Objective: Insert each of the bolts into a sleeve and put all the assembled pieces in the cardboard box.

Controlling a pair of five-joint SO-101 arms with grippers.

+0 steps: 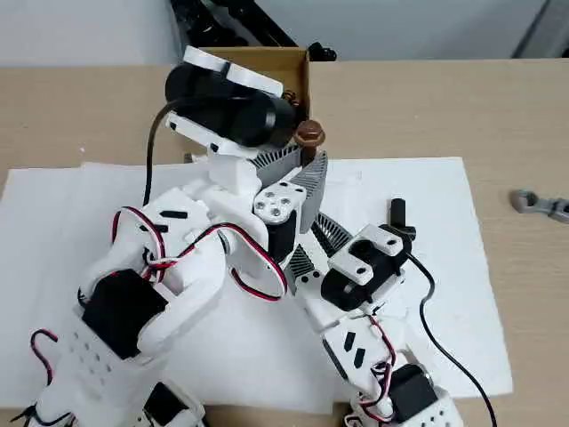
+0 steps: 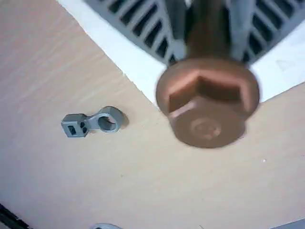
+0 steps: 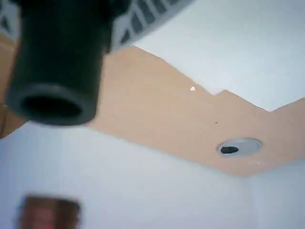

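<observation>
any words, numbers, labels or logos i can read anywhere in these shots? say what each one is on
No text can be read in any view.
The head of the bolt carries a faint raised mark, too blurred to read.
No lettering is visible on the sleeve, the small grey metal piece or the cardboard box.

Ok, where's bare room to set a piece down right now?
Free: white sheet left of the left arm; bare table between cardboard box and grey fitting. Crowded: mid-sheet, where arms hold bolt and sleeve.
</observation>
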